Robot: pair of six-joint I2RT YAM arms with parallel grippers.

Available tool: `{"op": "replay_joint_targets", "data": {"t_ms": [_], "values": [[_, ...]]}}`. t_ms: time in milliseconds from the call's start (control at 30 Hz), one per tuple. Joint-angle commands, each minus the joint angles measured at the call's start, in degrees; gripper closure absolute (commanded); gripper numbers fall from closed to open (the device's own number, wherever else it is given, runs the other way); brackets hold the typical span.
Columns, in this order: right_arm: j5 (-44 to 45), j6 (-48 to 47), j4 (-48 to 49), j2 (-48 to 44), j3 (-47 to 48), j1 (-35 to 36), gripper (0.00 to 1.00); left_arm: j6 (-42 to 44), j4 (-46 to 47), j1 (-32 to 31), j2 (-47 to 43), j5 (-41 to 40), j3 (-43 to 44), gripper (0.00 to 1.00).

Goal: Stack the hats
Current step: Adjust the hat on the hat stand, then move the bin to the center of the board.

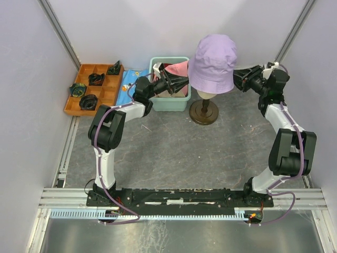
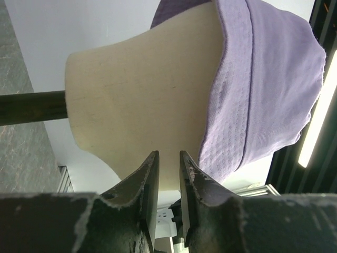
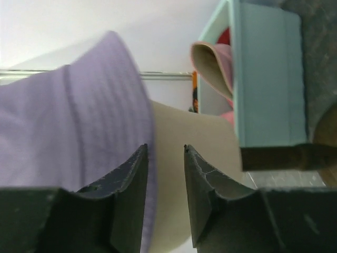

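A lavender hat (image 1: 212, 60) sits on the cream mannequin head (image 1: 206, 95). My left gripper (image 1: 184, 83) is at the hat's left side, jaws a little apart and empty. In the left wrist view the gripper (image 2: 168, 153) points at the bare head (image 2: 137, 100), just beside the hat brim (image 2: 263, 89). My right gripper (image 1: 236, 79) is at the hat's right side, open and empty. In the right wrist view it (image 3: 165, 146) straddles the brim edge of the hat (image 3: 73, 121) and the head (image 3: 184, 142). A pink hat (image 1: 179, 68) lies in the teal bin (image 1: 169, 103).
The head stands on a dark round stand (image 1: 204, 113). A wooden tray (image 1: 73, 108) with dark items is at the back left, with a blue cloth (image 1: 126, 87) beside it. The bin (image 3: 268, 79) also holds something red (image 3: 225, 37).
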Motion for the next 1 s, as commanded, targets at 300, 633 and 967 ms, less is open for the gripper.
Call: {"op": "replay_joint_targets", "data": {"t_ms": [300,633,967], "values": [[-0.1,-24.2,-33.0,-5.0,6.5,-3.5,0.44,23.0,-22.1,10.4,-16.3,-1.2,-10.3,0.59],[1.5,-29.2,-39.2,-7.6,6.8,-4.0,0.44,67.5,-81.4,13.4,-14.9,-13.6,16.6,0.47],[1.8,-30.9,-41.5,-8.2,7.3,-4.1,0.46,73.9,-94.6,13.8,-0.9,-11.2,36.7,0.01]]}}
